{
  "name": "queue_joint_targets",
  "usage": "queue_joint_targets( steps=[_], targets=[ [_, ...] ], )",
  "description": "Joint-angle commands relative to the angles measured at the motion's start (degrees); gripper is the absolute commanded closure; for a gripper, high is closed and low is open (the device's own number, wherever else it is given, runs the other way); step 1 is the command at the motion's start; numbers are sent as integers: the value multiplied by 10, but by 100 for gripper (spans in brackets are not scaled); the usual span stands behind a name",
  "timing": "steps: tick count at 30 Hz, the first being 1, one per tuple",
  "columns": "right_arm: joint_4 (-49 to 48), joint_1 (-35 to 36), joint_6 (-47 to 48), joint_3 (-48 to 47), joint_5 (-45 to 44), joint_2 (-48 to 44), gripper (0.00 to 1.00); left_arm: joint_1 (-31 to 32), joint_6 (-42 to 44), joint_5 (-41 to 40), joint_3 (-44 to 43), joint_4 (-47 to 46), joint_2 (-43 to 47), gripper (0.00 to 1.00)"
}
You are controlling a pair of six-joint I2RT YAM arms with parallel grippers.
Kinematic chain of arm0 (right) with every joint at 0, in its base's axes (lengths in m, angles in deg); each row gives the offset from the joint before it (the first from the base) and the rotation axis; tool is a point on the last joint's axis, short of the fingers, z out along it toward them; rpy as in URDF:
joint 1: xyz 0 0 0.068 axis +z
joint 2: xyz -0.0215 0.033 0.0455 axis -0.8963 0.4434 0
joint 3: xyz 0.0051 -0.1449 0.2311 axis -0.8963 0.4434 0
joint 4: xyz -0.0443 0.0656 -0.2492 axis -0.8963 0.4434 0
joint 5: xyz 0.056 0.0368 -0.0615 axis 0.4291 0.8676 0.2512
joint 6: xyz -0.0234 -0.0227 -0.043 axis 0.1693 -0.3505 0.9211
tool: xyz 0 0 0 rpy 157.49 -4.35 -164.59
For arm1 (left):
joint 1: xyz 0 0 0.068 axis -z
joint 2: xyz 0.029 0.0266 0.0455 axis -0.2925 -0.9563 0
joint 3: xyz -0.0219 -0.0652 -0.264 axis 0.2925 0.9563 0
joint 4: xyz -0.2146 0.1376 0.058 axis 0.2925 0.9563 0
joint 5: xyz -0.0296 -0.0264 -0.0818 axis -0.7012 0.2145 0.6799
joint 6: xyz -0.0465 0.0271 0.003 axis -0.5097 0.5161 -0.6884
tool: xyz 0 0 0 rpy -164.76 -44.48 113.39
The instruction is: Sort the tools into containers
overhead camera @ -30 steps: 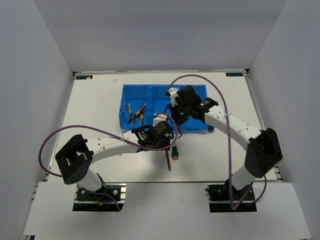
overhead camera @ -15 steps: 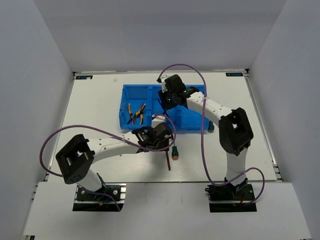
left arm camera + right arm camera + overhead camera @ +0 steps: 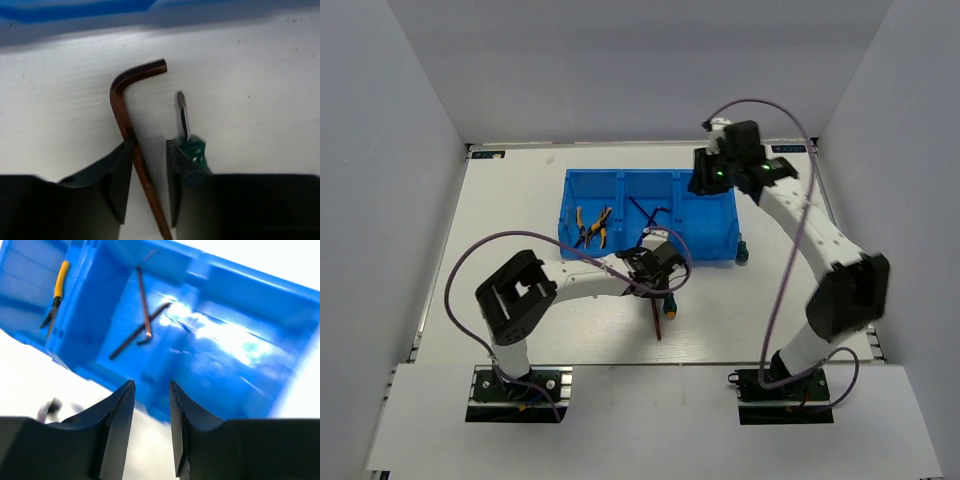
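The blue three-compartment bin [image 3: 715,240] stands mid-table. Yellow-handled pliers [image 3: 592,227] lie in its left compartment, and two dark hex keys [image 3: 650,212] in the middle one. A third hex key [image 3: 657,322] lies on the table in front of the bin, beside the green-and-orange screwdriver [image 3: 669,306]. My left gripper [image 3: 658,268] is open and low over this key. In the left wrist view its fingers straddle the key's shaft [image 3: 125,115], and the screwdriver tip [image 3: 183,115] is just to the right. My right gripper [image 3: 705,176] is open and empty above the bin's far right side.
A small dark green-tipped tool [image 3: 742,257] lies on the table at the bin's front right corner. The right wrist view looks down on the bin [image 3: 240,300], the two hex keys [image 3: 144,305] and the pliers [image 3: 57,295]. White walls surround the table.
My right gripper has swung from over the bin's middle compartment to its far right side. My left gripper has stayed over the hex key while its arm shifted right.
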Motion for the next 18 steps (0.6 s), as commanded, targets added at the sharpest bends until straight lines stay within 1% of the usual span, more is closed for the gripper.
queue_joint_targets(
  steps=[1,2,3,4,5,6,8,12,14,15,16,18],
  targets=[
    [41,-37,18,84,28,-85,60,1,0,-25,-54,34,-34,60],
    [40,-43,23,116,28,-97,60,1,-6,-31,-75,62,-55,63],
    [42,-66,25,132,36,-130,62,1,-13,-39,-83,76,-62,66],
    [45,-73,31,158,40,-139,62,1,-13,-39,-88,92,-62,66],
    [48,-94,30,184,44,-149,62,1,-13,-39,-89,92,-68,66],
    [48,-99,32,207,52,-177,62,1,-20,-45,-83,92,-63,66],
    [51,-119,32,248,62,-200,62,1,-20,-38,-56,80,-55,66],
    [56,-143,24,299,70,-227,62,1,-20,-27,-41,81,-60,65],
    [54,-153,18,321,70,-240,62,1,-20,-27,-46,89,-79,73],
    [54,-167,17,332,71,-245,62,1,-20,-27,-46,97,-85,78],
    [54,-172,17,340,72,-249,62,1,-15,-22,-46,97,-85,88],
    [54,-178,21,348,70,-264,60,1,-15,-17,-46,103,-85,97]
  ],
)
